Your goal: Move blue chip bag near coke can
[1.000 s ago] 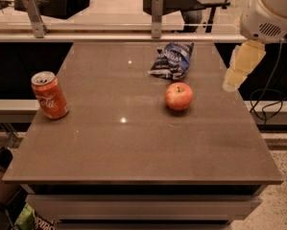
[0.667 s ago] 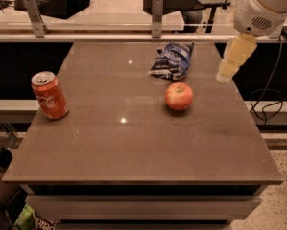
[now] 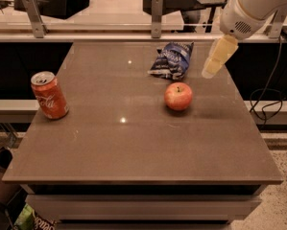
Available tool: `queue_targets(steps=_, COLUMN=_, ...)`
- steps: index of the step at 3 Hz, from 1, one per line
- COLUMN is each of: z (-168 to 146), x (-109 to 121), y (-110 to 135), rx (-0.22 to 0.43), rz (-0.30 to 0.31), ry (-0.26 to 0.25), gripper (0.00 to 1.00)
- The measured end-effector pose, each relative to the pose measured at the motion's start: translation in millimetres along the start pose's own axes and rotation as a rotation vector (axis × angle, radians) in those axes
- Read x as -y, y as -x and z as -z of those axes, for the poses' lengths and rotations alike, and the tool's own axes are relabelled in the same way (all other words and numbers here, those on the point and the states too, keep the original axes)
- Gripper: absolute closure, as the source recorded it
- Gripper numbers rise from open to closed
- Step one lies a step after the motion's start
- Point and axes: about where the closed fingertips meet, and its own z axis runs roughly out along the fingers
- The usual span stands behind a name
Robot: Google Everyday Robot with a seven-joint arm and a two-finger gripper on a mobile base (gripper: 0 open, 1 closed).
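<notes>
The blue chip bag (image 3: 172,60) lies crumpled on the far middle of the brown table (image 3: 133,143). The coke can (image 3: 49,95) stands upright near the table's left edge, far from the bag. My gripper (image 3: 214,67) hangs from the white arm at the upper right, just right of the bag and above the table's right side, apart from the bag and holding nothing that I can see.
A red apple (image 3: 178,96) sits just in front of the bag. A railing with metal posts (image 3: 156,11) runs behind the table's far edge. A cable (image 3: 268,104) hangs at the right. Bags (image 3: 30,217) lie on the floor at the lower left.
My gripper has moved left and a little down, closer to the chip bag. The bag, apple and can have not moved.
</notes>
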Motion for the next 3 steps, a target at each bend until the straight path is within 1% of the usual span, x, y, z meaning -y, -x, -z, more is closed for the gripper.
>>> queue_targets(steps=1, z=-24.4, x=5.3, y=6.4, rx=0.035, rz=-0.025, ry=0.012, gripper=0.00)
queue_targets(steps=2, z=-40.4, x=11.6, y=13.6, rx=0.071, rz=-0.046, ry=-0.008, gripper=0.00)
queue_targets(steps=3, z=-65.4, x=32.3, y=37.4, rx=0.094, rz=-0.053, ry=-0.082, gripper=0.00)
